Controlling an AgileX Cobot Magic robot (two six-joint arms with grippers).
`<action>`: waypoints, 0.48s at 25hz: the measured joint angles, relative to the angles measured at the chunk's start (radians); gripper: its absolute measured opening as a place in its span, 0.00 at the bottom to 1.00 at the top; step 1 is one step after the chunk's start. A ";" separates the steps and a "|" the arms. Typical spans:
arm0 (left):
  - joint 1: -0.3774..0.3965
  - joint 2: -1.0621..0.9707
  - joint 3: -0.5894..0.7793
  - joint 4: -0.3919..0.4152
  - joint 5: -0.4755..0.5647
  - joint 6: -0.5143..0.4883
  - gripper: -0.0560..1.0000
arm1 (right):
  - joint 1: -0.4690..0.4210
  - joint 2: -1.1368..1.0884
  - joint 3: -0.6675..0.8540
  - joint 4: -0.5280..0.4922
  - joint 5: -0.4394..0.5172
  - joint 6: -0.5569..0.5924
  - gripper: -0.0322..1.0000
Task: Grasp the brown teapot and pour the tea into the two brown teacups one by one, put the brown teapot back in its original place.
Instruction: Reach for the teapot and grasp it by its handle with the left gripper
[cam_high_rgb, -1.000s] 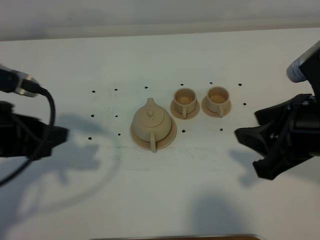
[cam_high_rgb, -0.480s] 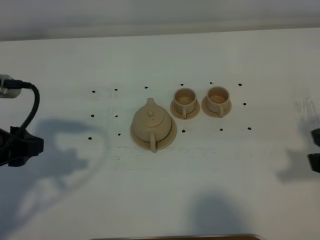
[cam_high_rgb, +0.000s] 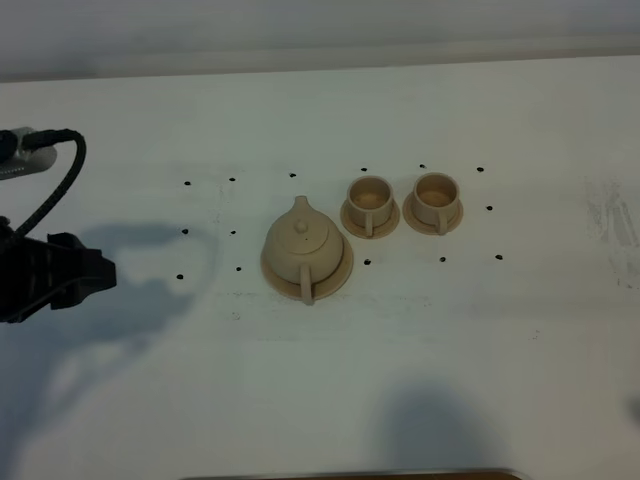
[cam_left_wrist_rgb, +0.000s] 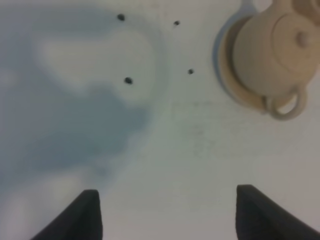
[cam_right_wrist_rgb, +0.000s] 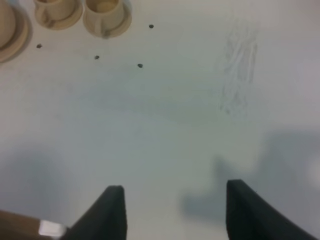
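The brown teapot (cam_high_rgb: 303, 245) stands upright on its wide saucer, the original place (cam_high_rgb: 344, 272), at the table's middle, handle toward the front. To its right, each on a small saucer, stand the two brown teacups (cam_high_rgb: 370, 199) (cam_high_rgb: 435, 196). My left gripper (cam_high_rgb: 98, 275) hovers at the far left, well apart from the pot. In the left wrist view the teapot (cam_left_wrist_rgb: 276, 52) lies far from the left gripper (cam_left_wrist_rgb: 170, 220), whose jaws stand open and empty. My right gripper (cam_right_wrist_rgb: 175, 215) is open and empty over bare table, and the teacups (cam_right_wrist_rgb: 106, 10) lie far from it.
Small black dots (cam_high_rgb: 232, 233) mark the white table (cam_high_rgb: 320, 380) around the tea set. A scuffed patch (cam_high_rgb: 615, 215) shows at the right. A dark cable (cam_high_rgb: 60, 170) loops from the left arm. A brown edge (cam_high_rgb: 350, 474) runs along the table's front.
The right arm has pulled away to the right and left the exterior high view. The left arm drew back to the left, then came slightly right again. The tea set has not moved.
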 joint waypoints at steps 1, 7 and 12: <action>0.000 0.003 0.000 -0.006 -0.003 0.005 0.65 | 0.000 -0.021 0.013 0.004 0.010 0.001 0.45; 0.000 0.009 0.000 -0.018 -0.023 0.031 0.63 | 0.000 -0.157 0.100 0.055 0.023 0.004 0.45; 0.000 0.050 0.000 -0.053 -0.031 0.072 0.62 | 0.000 -0.253 0.178 0.050 -0.017 0.023 0.45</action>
